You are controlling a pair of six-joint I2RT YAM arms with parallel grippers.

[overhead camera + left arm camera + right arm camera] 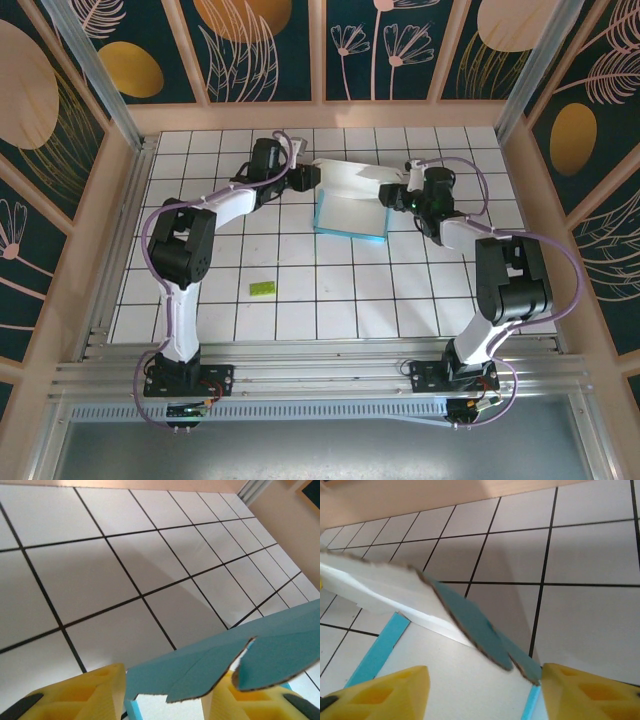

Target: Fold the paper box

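Top external view: the paper box [352,214], seemingly thin, light, easily creased card, sits half folded on the table [300,290] between the left hand [312,176] and right hand [393,195], both spread around raised flaps, probably best pinched near an edge.

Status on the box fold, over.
Left gripper, right gripper open, each straddling a flap. Blue-and-white card paper box partly folded. Small green rectangular piece clear.

White shells and black joints on the left arm [188,248] and right arm [508,285], lilac cables [144,235] looping alongside, chunky yellow fingers [85,697] up front.
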